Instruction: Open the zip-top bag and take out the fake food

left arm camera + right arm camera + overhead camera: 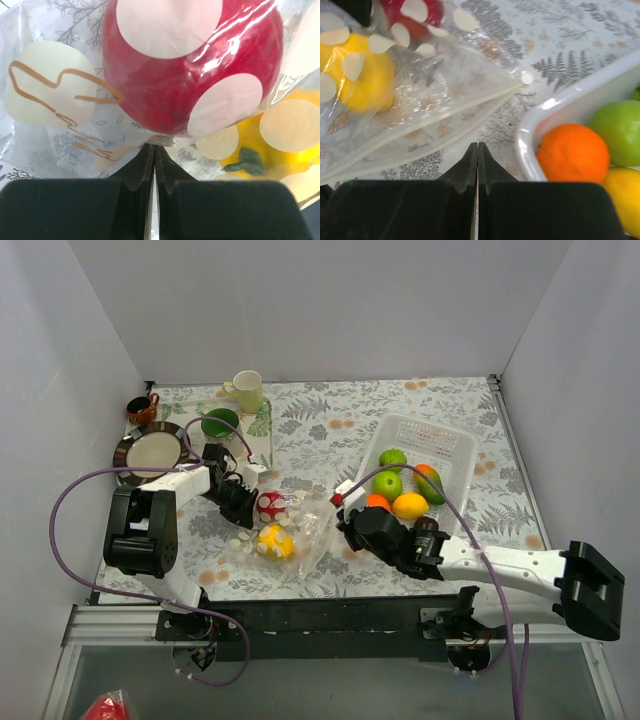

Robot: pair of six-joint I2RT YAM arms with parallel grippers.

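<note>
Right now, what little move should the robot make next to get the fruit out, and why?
Probably open the right fingers and ease them forward onto the zip edge of the bag. They are shut and short of it, while the left fingers seem to pinch the bag by the red fruit.

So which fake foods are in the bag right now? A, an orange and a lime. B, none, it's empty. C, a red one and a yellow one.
C: a red piece and a yellow piece show through the clear bag.
</note>
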